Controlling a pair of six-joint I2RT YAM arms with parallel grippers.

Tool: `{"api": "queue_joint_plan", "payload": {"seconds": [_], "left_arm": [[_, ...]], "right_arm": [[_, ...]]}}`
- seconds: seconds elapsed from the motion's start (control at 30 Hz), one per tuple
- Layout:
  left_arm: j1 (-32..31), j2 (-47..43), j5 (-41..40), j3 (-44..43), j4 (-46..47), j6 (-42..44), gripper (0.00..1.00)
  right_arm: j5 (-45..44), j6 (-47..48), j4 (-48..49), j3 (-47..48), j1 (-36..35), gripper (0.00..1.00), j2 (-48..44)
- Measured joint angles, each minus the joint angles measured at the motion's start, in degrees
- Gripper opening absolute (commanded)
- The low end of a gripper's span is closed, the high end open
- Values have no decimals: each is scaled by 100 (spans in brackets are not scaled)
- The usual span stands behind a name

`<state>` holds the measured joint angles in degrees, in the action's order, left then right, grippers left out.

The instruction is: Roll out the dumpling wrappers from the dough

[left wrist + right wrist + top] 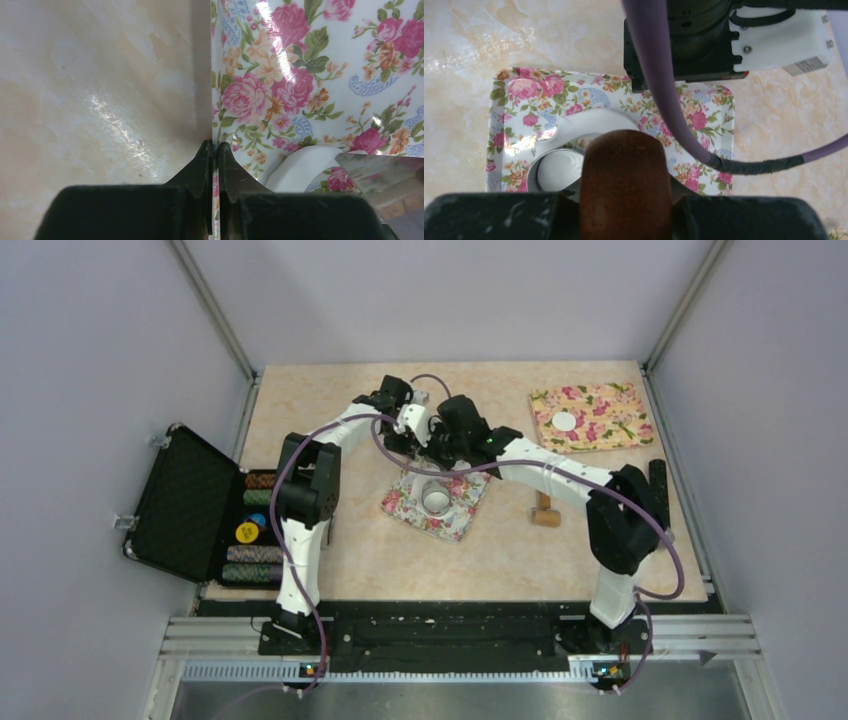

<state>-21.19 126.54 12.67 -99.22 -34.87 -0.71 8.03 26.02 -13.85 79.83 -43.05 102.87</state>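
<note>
Two hands, both closed. My left hand [215, 150] pinches the edge of the near floral mat [300, 75]; my right hand [624, 210] grips the brown wooden handle of a dough cutter. Dough [589, 122] lies white on that mat, partly under a small clear bowl [531, 172]. One wrapper [565, 421] sits on the far floral mat [605, 405].

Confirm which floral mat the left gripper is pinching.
The centre floral mat, holding the glass bowl: the left gripper is shut on its edge. The far-right floral mat, bearing one dumpling wrapper, lies untouched.
</note>
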Motion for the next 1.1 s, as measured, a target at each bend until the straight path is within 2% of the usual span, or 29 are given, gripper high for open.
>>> {"api": "queue_joint_plan", "payload": {"seconds": [0.5,0.8,1.1], "left_arm": [[11,-4,234,39,11,17,0],[28,-4,297,57,15,13,0],[2,-4,302,74,35,0,0]], "right_arm": [[1069,238,-1056,1661,50,0,1019],[1113,396,-1759,2264,-13,0,1082],[1174,256,-1899,2614,-317,0,1027]]}}
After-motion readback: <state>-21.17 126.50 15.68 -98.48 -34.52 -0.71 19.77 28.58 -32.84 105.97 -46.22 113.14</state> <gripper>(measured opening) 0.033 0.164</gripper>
